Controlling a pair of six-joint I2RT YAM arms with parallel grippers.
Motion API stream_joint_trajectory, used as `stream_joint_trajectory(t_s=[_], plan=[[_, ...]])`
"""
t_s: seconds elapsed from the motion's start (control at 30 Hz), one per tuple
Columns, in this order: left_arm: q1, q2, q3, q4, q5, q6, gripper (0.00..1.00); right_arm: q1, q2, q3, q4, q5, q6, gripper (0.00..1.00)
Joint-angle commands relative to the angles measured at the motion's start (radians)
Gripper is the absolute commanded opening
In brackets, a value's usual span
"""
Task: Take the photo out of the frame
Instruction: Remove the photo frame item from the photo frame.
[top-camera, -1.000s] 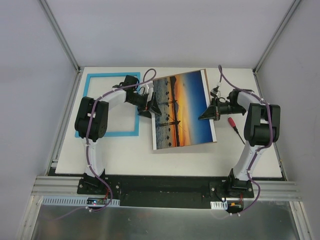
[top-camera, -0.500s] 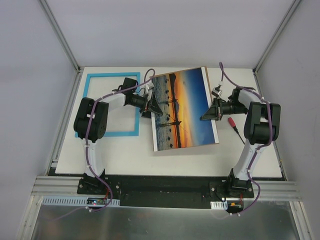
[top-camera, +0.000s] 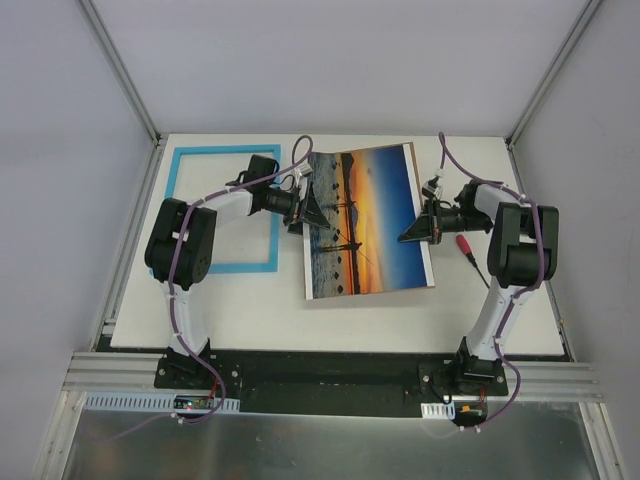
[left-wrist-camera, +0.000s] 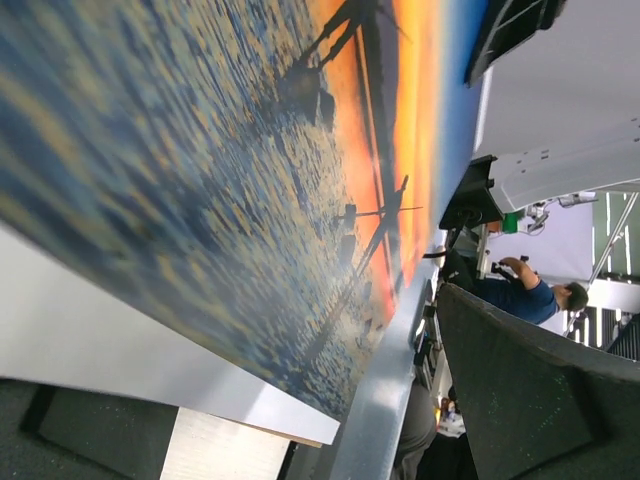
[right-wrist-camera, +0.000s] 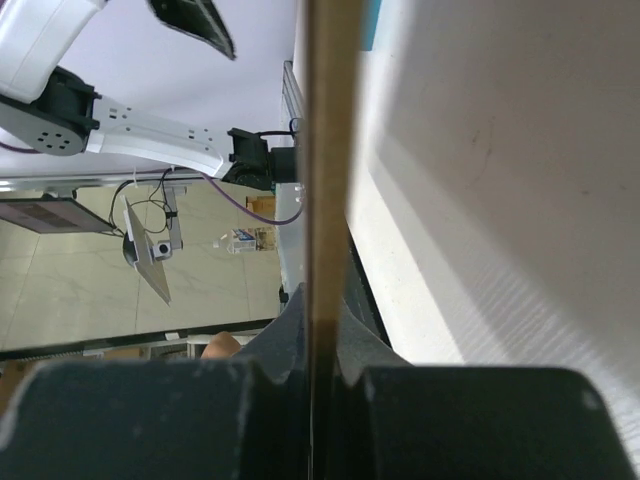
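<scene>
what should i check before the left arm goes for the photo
1. right gripper jaws shut on the backing board edge: ok
2. left gripper jaws open at the left edge of the photo: ok
3. photo parted from backing board: cannot tell
4. frame lying flat, apart from photo: ok
5. screwdriver lying clear, to the right of the photo: ok

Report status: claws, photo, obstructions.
Left claw open at photo's left edge. Right claw shut on right edge of photo and board. Frame lies apart, left. Screwdriver right of photo, clear.
</scene>
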Motion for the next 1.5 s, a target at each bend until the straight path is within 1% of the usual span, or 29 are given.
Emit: stream_joint_trajectory(t_s=[0.0, 0.03, 0.07, 0.2, 0.3, 0.33, 0.43, 0.53, 0.83, 0.93, 1.1, 1.27, 1.47], plan=[[-0.013, -0.074, -0.013, 0.038, 0.065, -0.016, 0.98, 0.017, -0.122, -0.106, 0.394, 0.032, 0.371, 0.01], [-0.013, -0.077, -0.016, 0.038, 0.069, -0.022, 0.98, 0.017, -0.142, -0.140, 0.482, 0.062, 0.432, 0.01], [-0.013, -0.083, -0.019, 0.070, 0.074, -0.029, 0.97, 0.017, -0.154, -0.171, 0.532, 0.089, 0.478, 0.01], [-0.013, -0.103, -0.036, 0.118, 0.094, -0.064, 0.96, 0.017, -0.140, -0.166, 0.541, 0.128, 0.500, 0.01], [-0.013, -0.118, -0.050, 0.150, 0.100, -0.085, 0.95, 0.017, -0.136, -0.169, 0.541, 0.168, 0.498, 0.24], [-0.013, -0.125, -0.053, 0.159, 0.103, -0.093, 0.94, 0.019, -0.133, -0.171, 0.540, 0.178, 0.500, 0.29], [-0.011, -0.138, -0.059, 0.176, 0.108, -0.105, 0.92, 0.022, -0.126, -0.169, 0.538, 0.221, 0.498, 0.41], [-0.011, -0.148, -0.062, 0.193, 0.112, -0.122, 0.91, 0.028, -0.122, -0.168, 0.534, 0.266, 0.491, 0.50], [-0.011, -0.161, -0.068, 0.215, 0.114, -0.142, 0.90, 0.060, -0.116, -0.146, 0.483, 0.337, 0.443, 0.63], [-0.010, -0.175, -0.070, 0.227, 0.117, -0.150, 0.90, 0.065, -0.110, -0.139, 0.459, 0.344, 0.420, 0.67], [-0.010, -0.206, -0.072, 0.238, 0.125, -0.159, 0.90, 0.119, -0.093, -0.113, 0.406, 0.320, 0.368, 0.75], [-0.010, -0.221, -0.087, 0.271, 0.135, -0.180, 0.90, 0.140, -0.085, -0.097, 0.380, 0.278, 0.342, 0.80], [-0.008, -0.227, -0.098, 0.304, 0.141, -0.204, 0.88, 0.119, -0.070, -0.091, 0.373, 0.246, 0.339, 0.82]])
